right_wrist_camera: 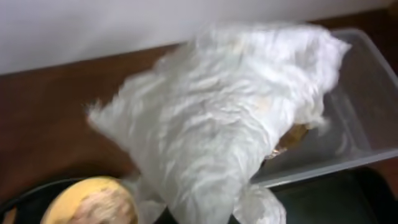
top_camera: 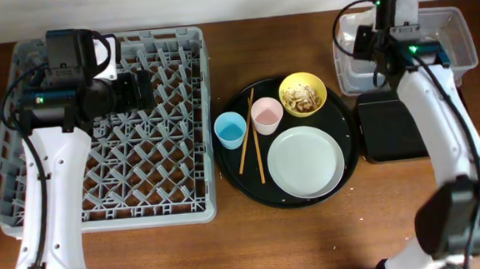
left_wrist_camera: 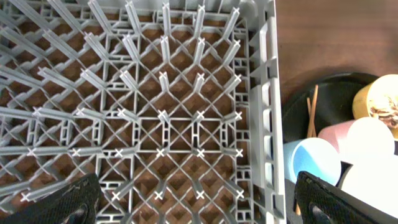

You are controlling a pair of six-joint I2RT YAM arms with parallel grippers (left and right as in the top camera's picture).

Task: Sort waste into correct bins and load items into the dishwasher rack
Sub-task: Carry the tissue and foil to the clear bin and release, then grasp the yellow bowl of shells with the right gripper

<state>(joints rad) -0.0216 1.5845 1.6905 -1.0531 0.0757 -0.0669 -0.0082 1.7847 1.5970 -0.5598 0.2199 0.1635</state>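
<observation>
Napkin duty on the right: the right gripper (top_camera: 365, 43) hangs over the clear tub (top_camera: 462, 47), and that looks like the bin meant for paper waste. In the wrist view the crumpled white napkin (right_wrist_camera: 211, 118) fills the middle. It is aloft above the tub's near wall and gathers to a bunch at bottom centre, right where the jaws sit. The fingers are hidden, but it reads as pinched tight. The left gripper (left_wrist_camera: 196, 182) is spread wide and empty above the dishwasher rack (left_wrist_camera: 267, 93), apparently keeping clear. The light-blue cup (top_camera: 230, 131) sits nearby on the round black tray (top_camera: 230, 173).
</observation>
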